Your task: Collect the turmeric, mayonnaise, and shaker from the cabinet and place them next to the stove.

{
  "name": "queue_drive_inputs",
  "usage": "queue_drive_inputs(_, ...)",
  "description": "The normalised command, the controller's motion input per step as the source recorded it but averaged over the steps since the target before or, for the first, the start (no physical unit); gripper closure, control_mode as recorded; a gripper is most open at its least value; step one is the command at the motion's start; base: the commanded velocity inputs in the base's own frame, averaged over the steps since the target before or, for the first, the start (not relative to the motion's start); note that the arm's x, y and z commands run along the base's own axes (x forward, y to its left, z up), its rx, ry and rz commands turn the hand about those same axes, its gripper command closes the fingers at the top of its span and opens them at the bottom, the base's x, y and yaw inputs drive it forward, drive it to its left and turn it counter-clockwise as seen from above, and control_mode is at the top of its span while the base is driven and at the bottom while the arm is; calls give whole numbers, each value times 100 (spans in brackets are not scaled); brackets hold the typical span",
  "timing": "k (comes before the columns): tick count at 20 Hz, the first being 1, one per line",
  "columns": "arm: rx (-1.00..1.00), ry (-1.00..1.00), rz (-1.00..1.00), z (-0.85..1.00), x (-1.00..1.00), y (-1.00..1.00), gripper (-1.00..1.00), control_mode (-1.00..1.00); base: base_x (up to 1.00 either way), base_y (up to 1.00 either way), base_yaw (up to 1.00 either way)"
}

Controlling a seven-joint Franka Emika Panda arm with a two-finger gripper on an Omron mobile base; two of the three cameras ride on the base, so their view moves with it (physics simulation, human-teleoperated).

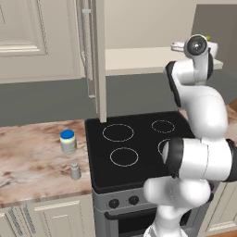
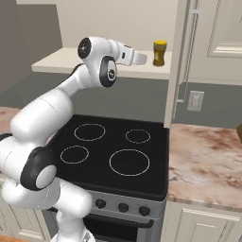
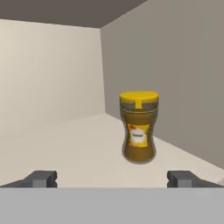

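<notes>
- While the turmeric (image 3: pixel 138 127) stood upright on the beige shelf board (image 3: pixel 78 144) of the cabinet (image 2: pixel 182 61), near its front edge, it was the one task item not yet brought down.
- In the hand view the jar sat ahead of the gripper (image 3: pixel 112 179), between the lines of the two finger tips but well apart from them; nothing touched it.
- The jaws stood wide open and empty, one tip low at each side of that view.
- From the right base view the hand reached in over the shelf, with the turmeric (image 2: pixel 159 53) just beyond it and the open cabinet door to the right.
- Down on the marble counter (image 1: pixel 32 162), to the left of the stove (image 1: pixel 139 148), the mayonnaise (image 1: pixel 68 141) stood upright, and the shaker (image 1: pixel 75 171) stood nearer the counter's front edge, the two near each other but apart.
- Judged from this, two of the three were already placed, and the step in hand was the approach to the last jar.
- The next move called for a straight advance, shifted slightly toward the jar's side so that its body sat midway between the tips, then a close around its waist, without nudging it over.
</notes>
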Motion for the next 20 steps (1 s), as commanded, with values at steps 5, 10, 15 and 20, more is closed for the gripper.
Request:
queue_drive_inputs(5,9,11,0,18,27,-17,-100,-100,0,0,0)
queue_drive_inputs(10,4,2,0,-1,6,-13,-100,-100,0,0,0)
queue_drive_inputs(15,1,0,0,0,11,-24,-100,-100,0,0,0)
queue_drive_inputs(20,1,0,0,0,20,-15,-100,-100,0,0,0)
